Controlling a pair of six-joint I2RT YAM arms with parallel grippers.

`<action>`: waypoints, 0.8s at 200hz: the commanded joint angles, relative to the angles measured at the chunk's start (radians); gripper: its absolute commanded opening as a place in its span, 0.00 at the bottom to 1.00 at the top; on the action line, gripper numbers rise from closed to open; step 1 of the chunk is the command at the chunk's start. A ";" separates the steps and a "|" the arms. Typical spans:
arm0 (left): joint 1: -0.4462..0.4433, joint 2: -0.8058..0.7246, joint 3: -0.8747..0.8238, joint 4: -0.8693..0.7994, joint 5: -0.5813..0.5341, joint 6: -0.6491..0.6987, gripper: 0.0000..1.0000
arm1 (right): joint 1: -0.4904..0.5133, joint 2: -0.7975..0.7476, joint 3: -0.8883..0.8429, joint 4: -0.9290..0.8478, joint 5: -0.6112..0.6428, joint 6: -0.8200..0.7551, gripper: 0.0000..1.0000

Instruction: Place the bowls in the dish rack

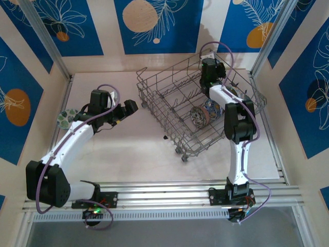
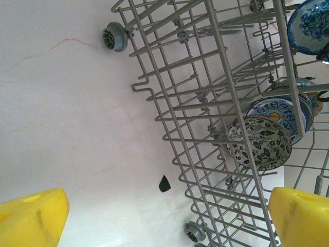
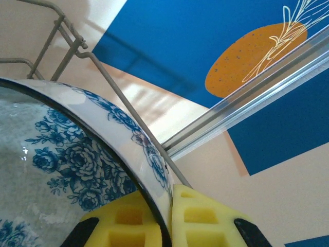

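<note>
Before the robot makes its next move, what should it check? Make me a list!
1. Right gripper pinching the white ceramic bowl with blue flowers by its rim: ok.
2. That bowl slotted between tines of the grey wire dish rack: cannot tell.
3. Left gripper open and empty: ok.
4. Leaf-patterned round bowl standing in the rack: ok.
5. Green-white floral bowl loaded: not ok, sits on the table.

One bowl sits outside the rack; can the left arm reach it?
Probably yes: the green-white bowl lies close beside the left arm, and the left pincer is open and empty, though it must swing back.
</note>
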 commanded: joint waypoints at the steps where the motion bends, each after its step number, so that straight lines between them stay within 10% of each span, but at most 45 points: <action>1: 0.013 -0.002 0.002 0.006 0.022 0.003 0.99 | 0.015 0.016 0.051 0.046 0.044 -0.012 0.00; 102: 0.019 -0.004 0.003 -0.002 0.026 0.007 0.99 | 0.051 0.095 0.113 -0.023 0.048 -0.019 0.00; 160: 0.021 -0.013 0.005 -0.014 0.019 0.003 0.99 | 0.056 0.112 0.160 -0.177 0.025 0.065 0.28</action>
